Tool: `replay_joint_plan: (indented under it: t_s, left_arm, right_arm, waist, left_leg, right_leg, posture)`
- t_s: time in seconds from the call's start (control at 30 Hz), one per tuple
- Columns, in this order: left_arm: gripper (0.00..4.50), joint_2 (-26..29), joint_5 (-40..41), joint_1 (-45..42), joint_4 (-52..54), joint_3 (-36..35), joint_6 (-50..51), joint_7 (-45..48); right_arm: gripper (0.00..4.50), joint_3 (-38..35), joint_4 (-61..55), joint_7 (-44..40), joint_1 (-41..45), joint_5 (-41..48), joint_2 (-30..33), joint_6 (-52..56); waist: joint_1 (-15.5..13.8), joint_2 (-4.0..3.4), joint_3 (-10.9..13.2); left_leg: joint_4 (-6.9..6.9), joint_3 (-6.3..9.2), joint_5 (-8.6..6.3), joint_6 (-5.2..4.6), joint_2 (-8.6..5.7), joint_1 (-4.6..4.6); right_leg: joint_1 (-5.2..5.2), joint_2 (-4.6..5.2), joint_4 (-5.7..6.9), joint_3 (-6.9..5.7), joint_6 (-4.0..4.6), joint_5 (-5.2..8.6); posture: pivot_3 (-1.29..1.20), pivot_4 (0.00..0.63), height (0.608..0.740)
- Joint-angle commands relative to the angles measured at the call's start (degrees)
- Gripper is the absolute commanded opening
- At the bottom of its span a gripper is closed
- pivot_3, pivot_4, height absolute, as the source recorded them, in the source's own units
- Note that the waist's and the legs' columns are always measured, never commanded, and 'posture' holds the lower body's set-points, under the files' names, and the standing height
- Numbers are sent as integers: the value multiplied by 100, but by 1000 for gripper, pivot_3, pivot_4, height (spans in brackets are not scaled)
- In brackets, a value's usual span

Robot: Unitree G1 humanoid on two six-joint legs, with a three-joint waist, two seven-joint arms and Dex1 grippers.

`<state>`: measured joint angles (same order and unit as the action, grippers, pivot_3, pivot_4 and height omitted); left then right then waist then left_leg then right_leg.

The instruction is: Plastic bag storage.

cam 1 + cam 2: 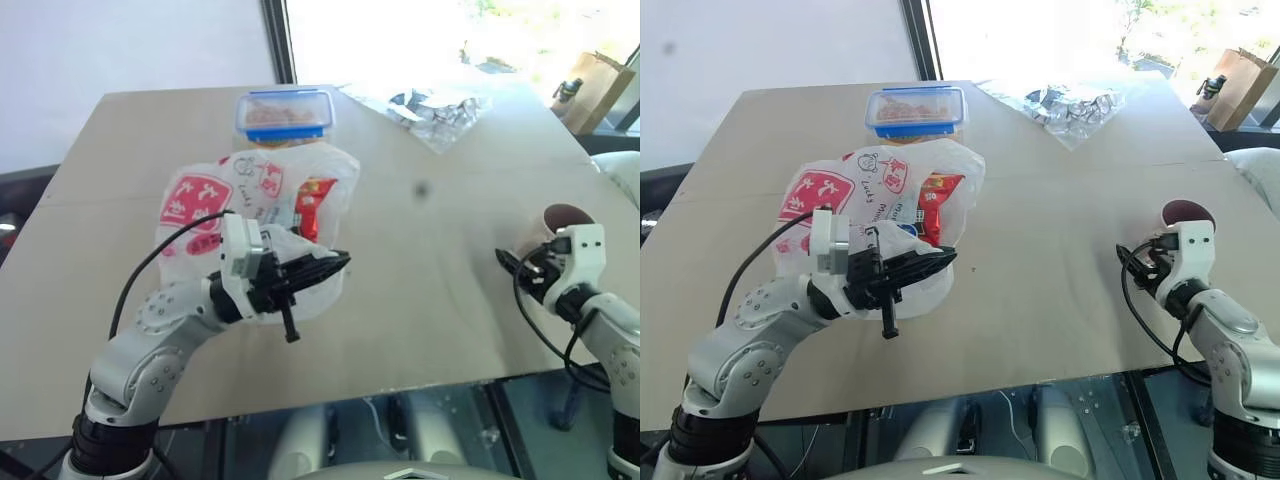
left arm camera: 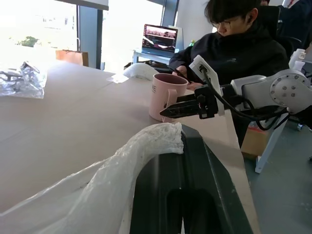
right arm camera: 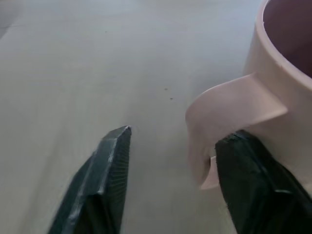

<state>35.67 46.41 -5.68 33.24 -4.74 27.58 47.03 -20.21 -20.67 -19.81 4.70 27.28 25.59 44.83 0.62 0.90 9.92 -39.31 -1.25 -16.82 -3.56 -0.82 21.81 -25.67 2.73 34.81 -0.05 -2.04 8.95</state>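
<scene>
the left gripper has its two black fingers pressed together on a fold of the plastic bag, and in the left wrist view the thin white film drapes over the top of the dark fingers and trails back along them. the gripper points toward the robot's right, raised a little above the table. the rest of the bag lies crumpled on the wooden top just behind the gripper, on the robot's left half of the table; its red square logo with white characters faces up, and a small red snack packet shows through the film near the bag's right edge.

the right gripper has its fingers apart, clamped on nothing. one finger stands over bare table and the other sits behind the loop handle of a pink mug, so the handle lies between them; whether that finger touches the handle cannot be told. in the head views the gripper is at the table's right edge, with the mug just beyond it.

farther back, a clear food box with a blue lid sits just behind the bag, and a clear silvery wrapper lies near the far right corner. in the left wrist view a person in a dark top sits beyond the mug.
</scene>
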Motion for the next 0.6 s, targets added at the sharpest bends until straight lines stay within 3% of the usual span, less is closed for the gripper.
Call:
replay_joint_plan:
  t_s: [0.03, 0.1, 0.33, 0.47, 0.6]
  left_arm:
    - [0, 79, 101, 60, 256, -223, -16, -36]
    - [0, 91, 130, 81, 260, -278, -7, -45]
    - [0, -78, 442, -166, 240, -590, -35, -328]
    - [0, 86, 1057, -232, 476, -1059, 88, -451]
    - [0, 298, 1308, -182, 754, -1385, 95, -582]
  right_arm:
    - [854, 116, 1, -236, 127, -118, 179, -456]
    - [37, 318, -207, -545, 125, 49, 282, -436]
    - [37, 1244, -744, -1382, 1179, 1609, -186, 235]
    - [37, 2168, 346, -1973, 2303, 1678, -1194, -33]
    - [37, 2649, 1471, -2602, 2867, 1350, -1720, -570]
  waist:
    - [0, 0, 0]
    - [6, 0, 0]
    - [38, 0, 2]
    - [35, 3, 2]
    - [-27, 5, 1]
  left_leg:
    - [0, 0, 0, 0, 0, 0]
    - [0, 0, 0, 0, 0, 0]
    - [-1, 1, 0, 1, 9, -4]
    - [-5, 3, 1, 2, 10, -7]
    - [-4, 18, 8, 14, 2, 4]
  right_leg:
    - [0, 0, 0, 0, 1, -1]
    - [0, 0, 0, 0, -1, 1]
    - [-1, -5, 4, 0, -3, 0]
    - [0, -6, 7, -1, 16, -12]
    - [0, 0, 5, -13, 1, -28]
  posture:
    - [0, 150, 740]
    - [0, 150, 740]
    - [0, 150, 740]
    - [0, 150, 740]
    - [0, 150, 740]
